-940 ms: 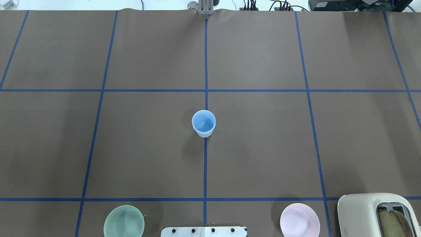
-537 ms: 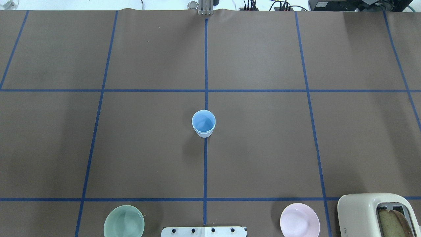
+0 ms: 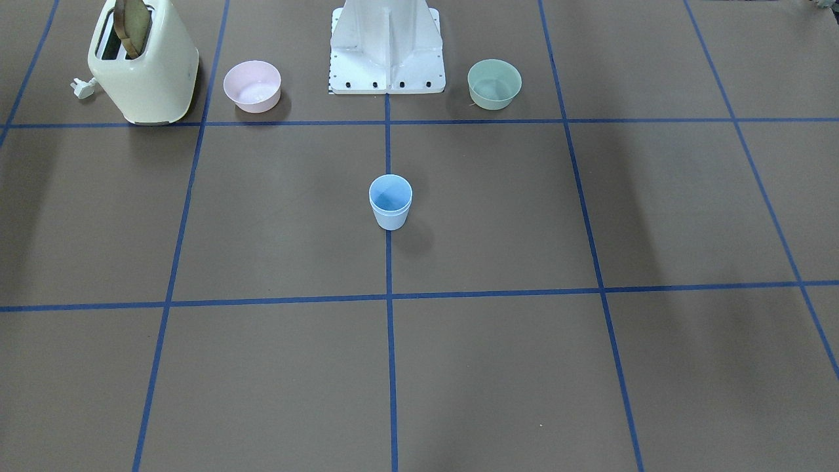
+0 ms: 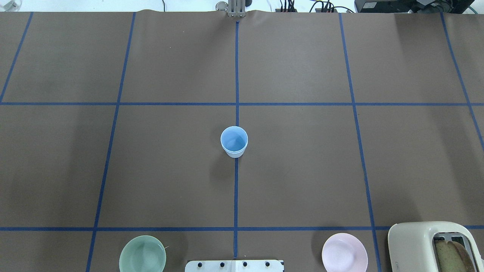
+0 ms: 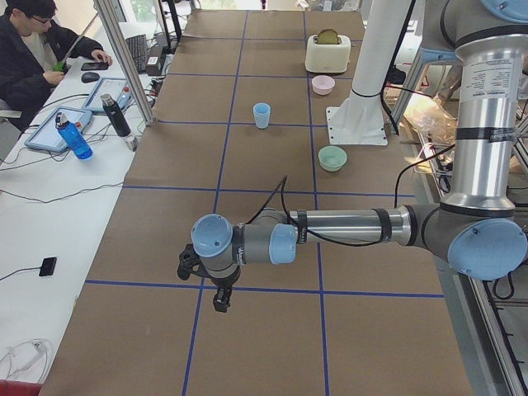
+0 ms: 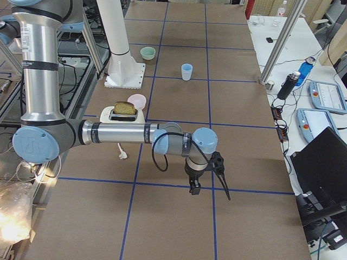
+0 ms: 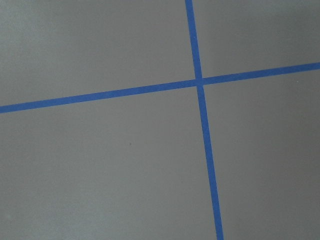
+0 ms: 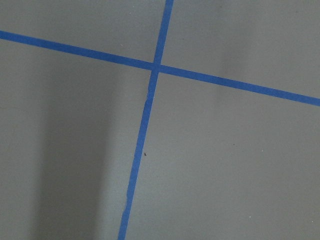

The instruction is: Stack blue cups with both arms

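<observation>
A pale-blue cup [image 4: 234, 141] stands upright on the centre tape line of the brown table; it also shows in the front view [image 3: 390, 202] and both side views [image 5: 261, 115] [image 6: 186, 71]. A second rim line below its top suggests two nested cups, but I cannot be sure. No other blue cup shows. The left gripper [image 5: 216, 301] hangs over the table's left end, far from the cup. The right gripper [image 6: 211, 192] hangs over the right end. Both show only in side views, so I cannot tell their state. The wrist views show only table and tape.
A mint-green bowl [image 4: 142, 258] and a pink bowl [image 4: 344, 257] flank the white base pedestal [image 4: 234, 265]. A cream toaster [image 4: 431, 245] with bread stands at the near right. A person, bottles and tablets are at a side table [image 5: 58, 165].
</observation>
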You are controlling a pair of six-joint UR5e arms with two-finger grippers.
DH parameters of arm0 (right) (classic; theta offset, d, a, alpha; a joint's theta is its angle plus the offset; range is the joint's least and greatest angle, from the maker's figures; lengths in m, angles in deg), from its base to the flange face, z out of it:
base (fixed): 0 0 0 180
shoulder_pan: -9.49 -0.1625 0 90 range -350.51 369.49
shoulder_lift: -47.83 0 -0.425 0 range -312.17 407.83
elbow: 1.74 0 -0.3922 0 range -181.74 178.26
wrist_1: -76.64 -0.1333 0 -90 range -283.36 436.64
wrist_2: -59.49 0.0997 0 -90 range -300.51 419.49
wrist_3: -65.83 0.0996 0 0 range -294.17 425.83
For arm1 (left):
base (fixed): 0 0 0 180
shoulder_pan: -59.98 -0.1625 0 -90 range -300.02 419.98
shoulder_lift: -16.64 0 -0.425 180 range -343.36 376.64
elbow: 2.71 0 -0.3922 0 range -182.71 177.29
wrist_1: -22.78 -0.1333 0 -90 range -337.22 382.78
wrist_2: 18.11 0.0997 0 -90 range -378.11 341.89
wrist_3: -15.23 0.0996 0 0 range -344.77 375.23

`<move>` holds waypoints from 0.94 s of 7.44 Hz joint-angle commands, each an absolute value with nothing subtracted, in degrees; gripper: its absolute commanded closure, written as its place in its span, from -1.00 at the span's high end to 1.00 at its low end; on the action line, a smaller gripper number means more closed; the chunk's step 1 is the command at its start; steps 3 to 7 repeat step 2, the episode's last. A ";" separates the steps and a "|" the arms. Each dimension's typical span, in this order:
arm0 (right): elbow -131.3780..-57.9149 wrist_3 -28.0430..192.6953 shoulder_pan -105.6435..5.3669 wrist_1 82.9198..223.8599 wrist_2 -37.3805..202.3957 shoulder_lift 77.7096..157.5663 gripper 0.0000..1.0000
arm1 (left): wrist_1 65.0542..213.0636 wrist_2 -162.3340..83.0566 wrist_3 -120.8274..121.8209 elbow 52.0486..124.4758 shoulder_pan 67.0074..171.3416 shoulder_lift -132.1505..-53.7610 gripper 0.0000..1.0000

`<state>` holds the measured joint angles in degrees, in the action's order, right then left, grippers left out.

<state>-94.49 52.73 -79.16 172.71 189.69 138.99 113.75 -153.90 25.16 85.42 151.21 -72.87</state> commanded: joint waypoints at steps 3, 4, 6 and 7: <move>-94.46 52.73 -79.10 172.71 189.65 139.06 1.00 | 113.75 -153.90 25.16 85.45 151.21 -72.57 0.99; -94.46 52.73 -79.10 172.71 189.65 139.06 1.00 | 113.75 -153.90 25.16 85.45 151.21 -72.57 0.99; -94.46 52.73 -79.10 172.71 189.65 139.06 1.00 | 113.75 -153.90 25.16 85.45 151.21 -72.57 0.99; -94.46 52.73 -79.10 172.71 189.65 139.06 1.00 | 113.75 -153.90 25.16 85.45 151.21 -72.57 0.99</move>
